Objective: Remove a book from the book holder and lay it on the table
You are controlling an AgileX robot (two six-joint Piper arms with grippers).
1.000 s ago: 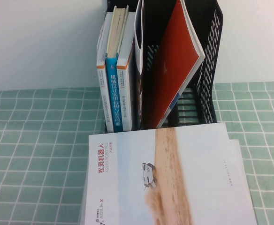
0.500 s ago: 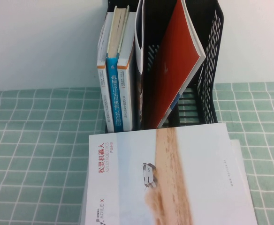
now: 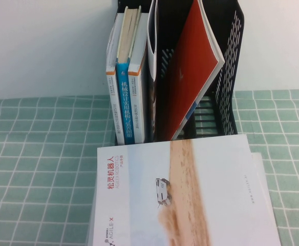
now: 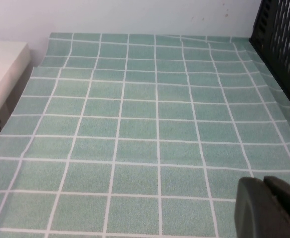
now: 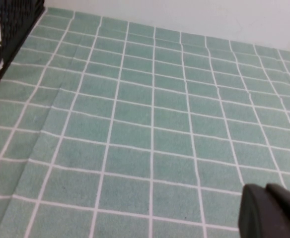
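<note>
Black left tool (image 4: 264,208) and right tool (image 5: 269,210), both clenched, only in wrist views.

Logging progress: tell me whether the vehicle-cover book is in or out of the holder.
Out: the book lies flat on the table, before the book holder.

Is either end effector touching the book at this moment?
Apart. The left end effector and right end effector each hang over bare table in their wrist views; the book lies flat, no arm near it in the high view.

The book (image 3: 185,195) is cut off at the frame's lower edge; each claw (image 4: 271,208) (image 5: 271,213) shows only a dark corner.
</note>
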